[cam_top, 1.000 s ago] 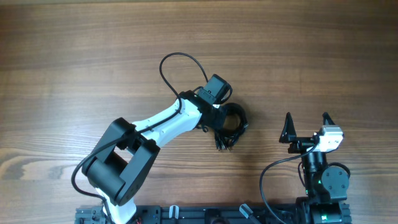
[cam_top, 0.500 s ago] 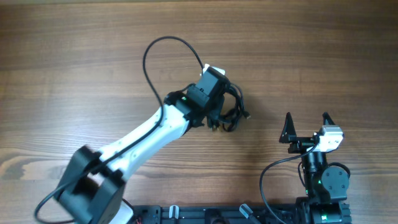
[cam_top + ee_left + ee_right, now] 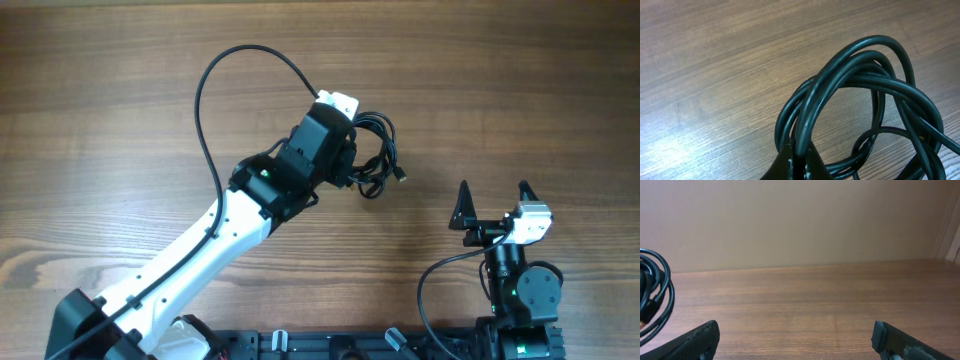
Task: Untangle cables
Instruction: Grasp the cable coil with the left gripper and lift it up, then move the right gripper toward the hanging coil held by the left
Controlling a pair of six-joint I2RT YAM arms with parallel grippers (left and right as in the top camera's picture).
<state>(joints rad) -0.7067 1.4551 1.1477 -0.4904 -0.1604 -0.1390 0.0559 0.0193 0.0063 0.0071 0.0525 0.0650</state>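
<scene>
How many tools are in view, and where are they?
2. The left tool is shut on the cables near the middle of the table; the right tool sits open and empty near the front right, apart from the cables.

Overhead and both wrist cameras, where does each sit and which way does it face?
Overhead: above the table, looking straight down; both arms show, right gripper open.
Left wrist: behind the left gripper, looking down at the cables it is shut on.
Right wrist: low, facing level across the table to a wall; own fingertips at bottom.
Shared: cables in all three.
</scene>
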